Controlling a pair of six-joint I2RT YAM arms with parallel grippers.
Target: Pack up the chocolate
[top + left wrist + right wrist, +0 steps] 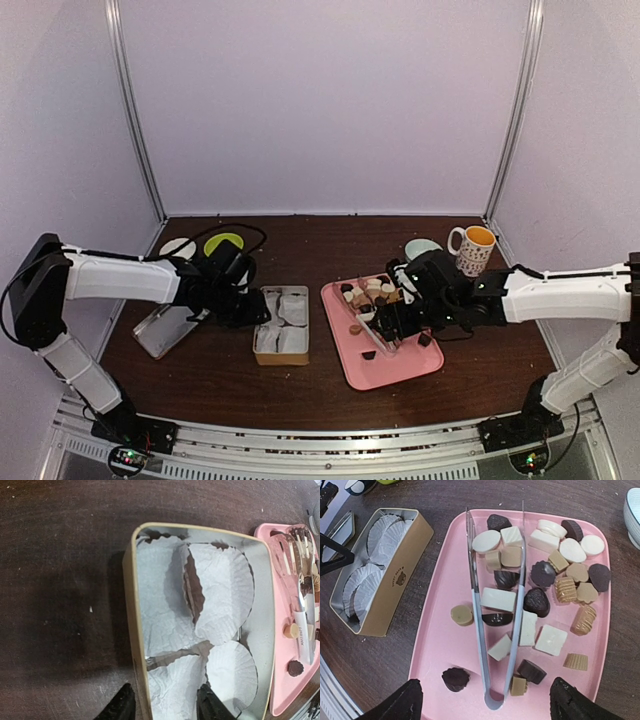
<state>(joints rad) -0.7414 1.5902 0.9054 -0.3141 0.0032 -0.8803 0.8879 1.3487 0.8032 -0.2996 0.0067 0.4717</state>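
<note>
L gripper [165, 702]: jaws apart, gripping nothing, box [131, 630] wall between them, paper cups [220, 590] ahead, all empty. R gripper [486, 692]: jaws wide, tongs [480, 630] lying loose between them on pink tray [442, 630], chocolate [542, 574] just ahead. Picking-up step; next I'd guess squeeze tongs, lift.

This was a robot test cell in a laboratory, not a home. Plain pale wall panels [320, 100] closed it in on three sides, joined at the corners by slim silver metal posts [135, 110]. Two white-and-black jointed robot arms, the left arm [120, 278] and the right arm [570, 293], were bolted to a ribbed aluminium rail [320, 448] at the near edge of a dark brown wooden table [300, 240]. Household ware stood on it: a patterned ceramic mug with an orange inside [472, 248] and a pink plastic tray [375, 375].
</note>
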